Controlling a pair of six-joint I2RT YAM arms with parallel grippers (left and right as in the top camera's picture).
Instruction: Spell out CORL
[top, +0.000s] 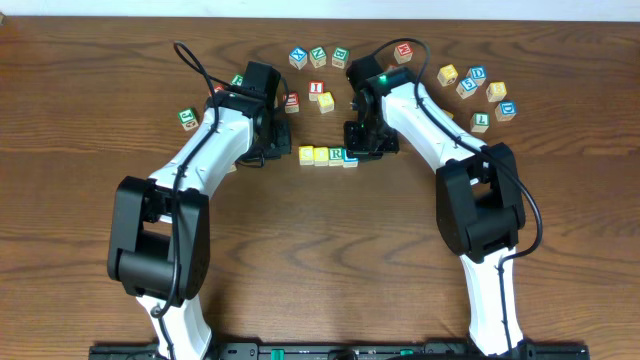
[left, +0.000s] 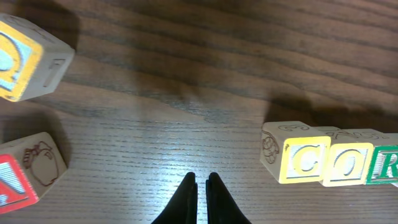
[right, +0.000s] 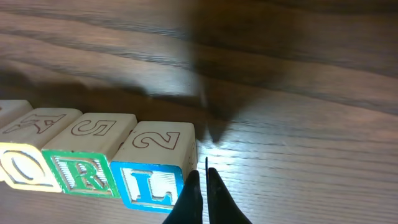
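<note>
While my right claw (right: 200, 174) sits pinched shut and empty just right of the L block (right: 150, 182), the finished row (top: 328, 155) stretches leftward from it toward my left claw (left: 201, 182), also shut.

Dark brown wooden table (top: 330, 250) with fine horizontal grain, it fills the whole overhead view, black rail (top: 300, 351) along the near edge, pale glare (left: 165, 158) on the wood in both wrist views, soft shadows
</note>
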